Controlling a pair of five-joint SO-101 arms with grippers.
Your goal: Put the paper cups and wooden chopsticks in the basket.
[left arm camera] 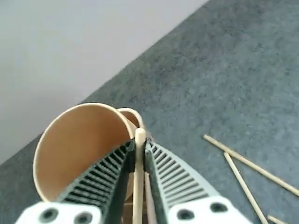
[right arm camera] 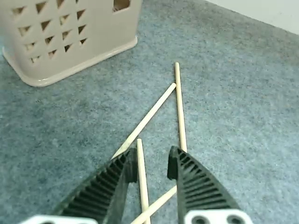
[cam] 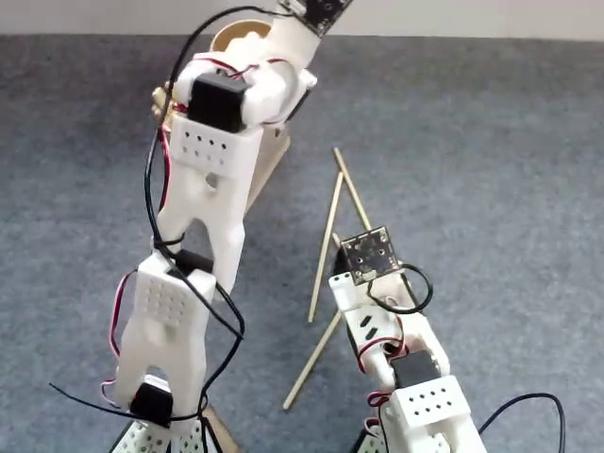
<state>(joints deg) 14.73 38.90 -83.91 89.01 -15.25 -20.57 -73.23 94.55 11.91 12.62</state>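
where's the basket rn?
High view: the basket sits on the carpet at the far left, mostly under the left arm, left of the loose chopsticks.

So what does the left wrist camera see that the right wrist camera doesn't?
Left wrist camera: a paper cup with its mouth toward the lens, and the left gripper shut on a chopstick. Right wrist camera: the basket with its triangular holes, and the right gripper, open over a second chopstick lying flat. Both: loose chopsticks lying on the grey carpet.
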